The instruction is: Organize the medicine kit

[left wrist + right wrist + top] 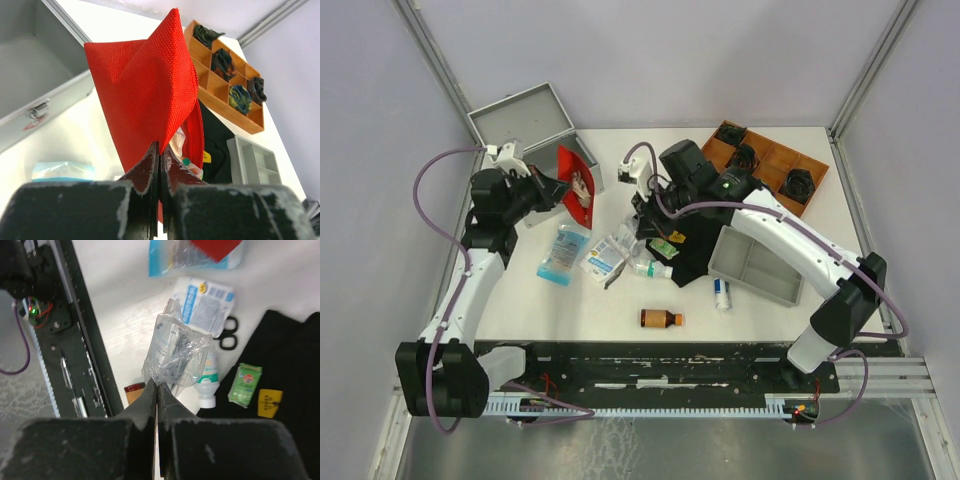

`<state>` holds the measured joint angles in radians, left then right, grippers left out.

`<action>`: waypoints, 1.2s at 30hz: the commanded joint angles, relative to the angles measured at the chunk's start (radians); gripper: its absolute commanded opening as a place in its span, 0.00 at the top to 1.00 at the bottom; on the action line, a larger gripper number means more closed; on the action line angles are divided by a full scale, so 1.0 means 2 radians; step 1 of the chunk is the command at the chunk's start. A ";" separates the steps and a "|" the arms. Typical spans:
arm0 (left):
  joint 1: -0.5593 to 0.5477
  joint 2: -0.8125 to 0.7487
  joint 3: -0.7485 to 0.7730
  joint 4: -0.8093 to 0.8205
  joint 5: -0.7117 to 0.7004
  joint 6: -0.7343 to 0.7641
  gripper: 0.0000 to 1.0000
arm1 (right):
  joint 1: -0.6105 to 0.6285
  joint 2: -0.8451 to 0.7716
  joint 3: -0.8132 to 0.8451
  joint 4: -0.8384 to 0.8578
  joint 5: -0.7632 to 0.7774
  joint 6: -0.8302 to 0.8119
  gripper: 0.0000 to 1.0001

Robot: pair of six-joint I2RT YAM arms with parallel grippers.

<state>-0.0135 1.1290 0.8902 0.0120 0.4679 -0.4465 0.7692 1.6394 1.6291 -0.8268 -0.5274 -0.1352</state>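
Left gripper (160,150) first: jaws pressed together on the lower edge of the red pouch (145,85), and the pouch stands up out of the pinch, folded into a peak above the fingertips. The medicine kit (30,65) sits up and to the left of those jaws, apart from the pouch, its grey inside showing and a latch on the wall facing the gripper. Beyond the pouch, to the right of the jaws, lies the wooden divided tray (225,85) with dark rolls in its cells, and nearer on that side the grey divided tray (255,160). Over to the right gripper (156,386) – jaws closed tight on the bottom of a clear plastic packet (175,350), which rises crumpled straight above the tips. Behind the packet lies a blue-and-white pack (207,302); to the right of the jaws, a white bottle (207,385), a green sachet (245,384) on black fabric (285,365), and scissors (227,335) – an amber bottle (134,390) just left of the tips.
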 commanded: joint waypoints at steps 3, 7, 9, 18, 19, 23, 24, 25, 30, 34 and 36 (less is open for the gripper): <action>-0.047 0.011 -0.007 0.038 0.027 -0.027 0.97 | -0.002 -0.006 0.094 0.032 0.098 0.067 1.00; -0.089 0.012 -0.016 0.045 0.013 -0.024 0.97 | -0.002 -0.004 0.108 0.049 0.142 0.087 0.99; -0.109 0.011 -0.019 0.050 0.005 -0.020 0.97 | -0.002 -0.001 0.114 0.050 0.163 0.090 0.99; -0.139 0.010 -0.032 0.072 -0.004 -0.015 0.97 | -0.002 -0.005 0.109 0.062 0.237 0.111 1.00; -0.140 0.010 -0.034 0.074 -0.004 -0.015 0.97 | -0.002 -0.003 0.112 0.060 0.241 0.114 0.99; -0.141 0.009 -0.037 0.081 -0.005 -0.017 0.97 | -0.001 0.008 0.126 0.049 0.249 0.122 0.99; -0.142 0.008 -0.037 0.081 -0.006 -0.017 0.97 | -0.001 0.010 0.128 0.048 0.250 0.124 0.99; -0.142 0.007 -0.038 0.081 -0.008 -0.017 0.97 | -0.002 0.010 0.128 0.048 0.253 0.124 0.99; -0.141 0.005 -0.039 0.079 -0.027 -0.016 0.97 | -0.002 0.002 0.119 0.048 0.265 0.120 0.99; -0.141 0.010 -0.036 0.079 -0.033 -0.021 0.97 | -0.002 0.001 0.115 0.045 0.268 0.119 1.00; -0.142 0.010 -0.036 0.080 -0.034 -0.024 0.97 | -0.002 0.003 0.114 0.045 0.268 0.120 0.99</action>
<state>-0.2905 1.1587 0.8112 0.1066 0.4198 -0.4686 0.7681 1.6600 1.8343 -0.7647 -0.0193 0.0917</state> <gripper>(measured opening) 0.043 0.012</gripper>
